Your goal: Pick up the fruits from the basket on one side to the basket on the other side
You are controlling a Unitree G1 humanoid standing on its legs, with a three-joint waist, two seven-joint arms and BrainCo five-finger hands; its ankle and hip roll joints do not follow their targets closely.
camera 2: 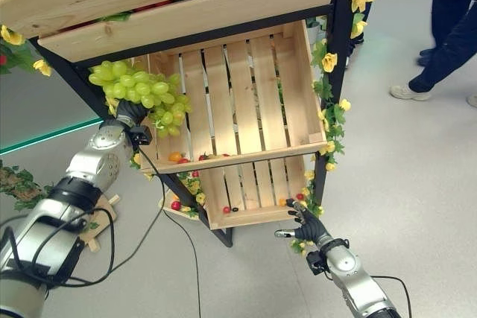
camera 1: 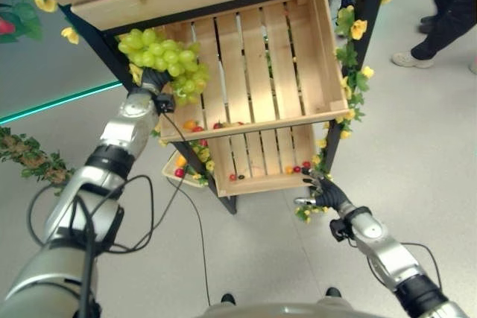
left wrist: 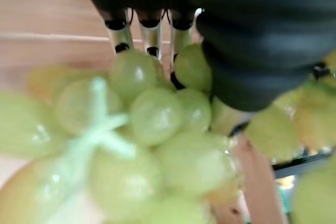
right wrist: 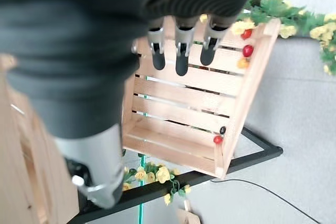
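A bunch of green grapes (camera 1: 164,65) is gripped in the left robot hand (camera 1: 154,83), its fingers curled round the bunch from below. It is held up at the left edge of the middle wooden crate (camera 1: 261,57), long axis slanting toward that crate. The right robot hand (camera 1: 319,189), fingers relaxed and empty, hovers low beside the bottom crate (camera 1: 257,161). No readable writing.

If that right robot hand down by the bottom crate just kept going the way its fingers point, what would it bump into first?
Probably the lowest wooden crate: the right robot hand points at its near corner, where small red fruits lie. Depth is unclear.
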